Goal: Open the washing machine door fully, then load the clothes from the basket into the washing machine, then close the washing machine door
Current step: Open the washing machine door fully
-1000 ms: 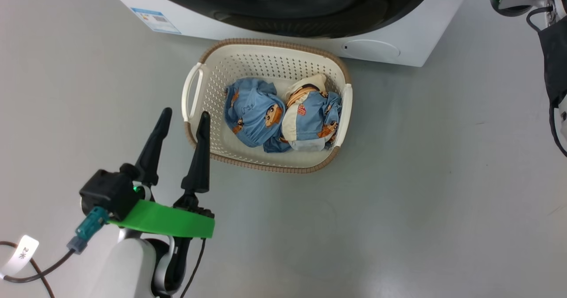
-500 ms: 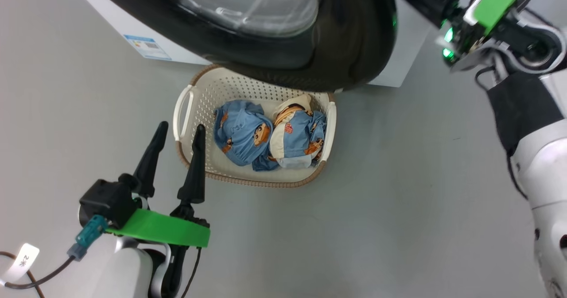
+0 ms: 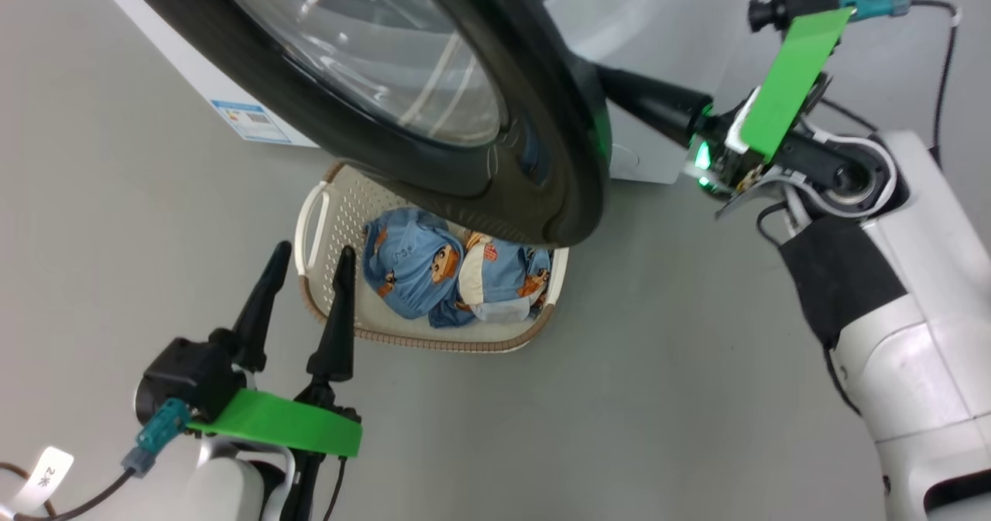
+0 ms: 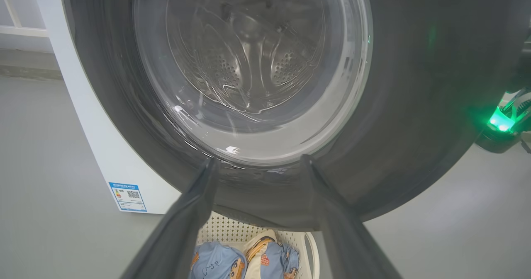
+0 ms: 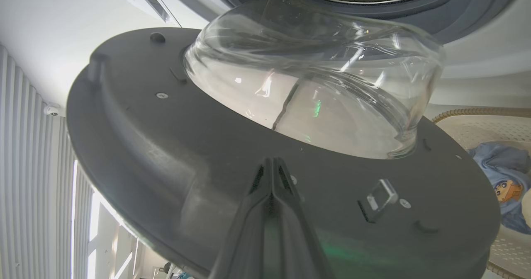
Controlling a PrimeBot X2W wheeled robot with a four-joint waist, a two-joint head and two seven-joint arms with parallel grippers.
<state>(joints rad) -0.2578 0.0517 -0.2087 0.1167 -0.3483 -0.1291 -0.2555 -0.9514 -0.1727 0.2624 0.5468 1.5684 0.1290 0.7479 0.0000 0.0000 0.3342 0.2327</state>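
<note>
The right wrist view gives the inner face of the washing machine door (image 5: 166,154): a dark ring with the glass bowl (image 5: 315,84) bulging from it and a small metal catch (image 5: 379,196), with the grey seal (image 5: 456,13) of the washing machine behind. The right gripper (image 5: 271,163) is clenched, fingers pressed together and holding nothing, and its tips seem to touch that inner face.

The left wrist view gives the door's outer face, with the steel drum (image 4: 249,63) seen through the glass and a blue label (image 4: 127,196) on the white side panel.

From the head, the door (image 3: 557,157) stands partly open, hanging over the far part of the basket (image 3: 433,343). The left gripper (image 3: 315,250) is released and empty, hovering at the basket's near left corner.

The basket sits on the grey floor (image 3: 658,397) just in front of the washing machine (image 3: 193,64). In it lie the clothes (image 3: 433,269), two bundles side by side, the right one showing cream fabric.
</note>
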